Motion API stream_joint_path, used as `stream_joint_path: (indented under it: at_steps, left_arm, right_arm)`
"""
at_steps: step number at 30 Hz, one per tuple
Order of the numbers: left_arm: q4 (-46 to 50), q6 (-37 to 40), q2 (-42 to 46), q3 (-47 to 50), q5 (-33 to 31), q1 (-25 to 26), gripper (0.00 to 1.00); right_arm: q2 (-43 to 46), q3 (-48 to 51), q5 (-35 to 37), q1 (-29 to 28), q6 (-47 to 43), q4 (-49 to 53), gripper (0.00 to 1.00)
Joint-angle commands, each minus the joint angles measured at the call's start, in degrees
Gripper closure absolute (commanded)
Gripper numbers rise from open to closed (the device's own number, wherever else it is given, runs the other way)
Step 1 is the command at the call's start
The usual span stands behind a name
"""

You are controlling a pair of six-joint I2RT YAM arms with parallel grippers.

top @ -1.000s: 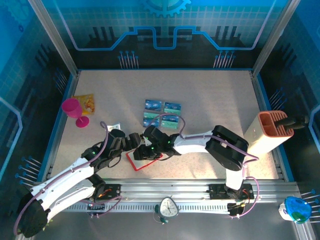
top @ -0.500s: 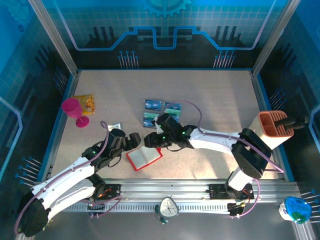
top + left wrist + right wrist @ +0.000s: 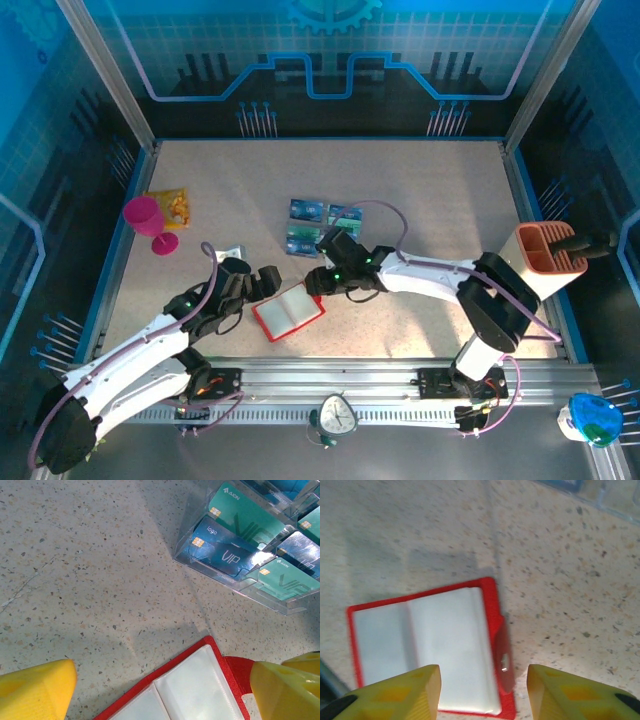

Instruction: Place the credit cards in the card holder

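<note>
Speckled table point(image 3: 430, 180): one open card holder point(image 3: 290, 312), at least four credit cards point(image 3: 245, 540), left claw point(image 3: 160, 692) and right claw point(image 3: 482, 690) agape.

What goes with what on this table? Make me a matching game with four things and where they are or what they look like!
Things:
1. card holder
2. credit cards
3. pink cup
4. slotted organizer

Descriptions:
A. standing upright on the right side
B. red, lying open at the front
C. blue and teal, in the middle
D. standing on the left side

Right pairs: 1-B, 2-C, 3-D, 4-A
</note>
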State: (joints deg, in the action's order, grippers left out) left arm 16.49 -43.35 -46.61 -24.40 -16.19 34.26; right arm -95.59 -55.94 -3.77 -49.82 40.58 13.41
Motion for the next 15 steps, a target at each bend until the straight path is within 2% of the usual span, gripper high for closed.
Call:
stream_joint_path:
  at_steps: [1, 3, 5, 9, 15]
  left_arm:
    - [1.4, 1.3, 0.0, -1.5, 0.7, -0.4, 0.09]
    - [1.3, 1.3, -0.1, -1.5, 0.8, -0.4, 0.09]
    - [1.2, 1.3, -0.3, -1.6, 0.9, -0.4, 0.09]
    - [0.9, 1.3, -1.0, -1.6, 1.4, -0.3, 0.09]
    - [0.3, 1.2, -1.6, -1.4, 1.7, -0.3, 0.09]
  right_arm:
    - [-2.4, -2.0, 1.5, 0.5, -2.0, 1.5, 0.52]
    - [-3.4, -2.5, 1.5, 0.8, -2.2, 1.3, 0.57]
    - [-4.1, -2.5, 2.0, 1.4, -2.3, 0.9, 0.67]
    - [-3.4, -0.5, 2.4, 3.3, -2.0, -0.3, 0.99]
    - [2.3, 7.0, 3.0, 6.7, -1.3, -1.3, 1.0]
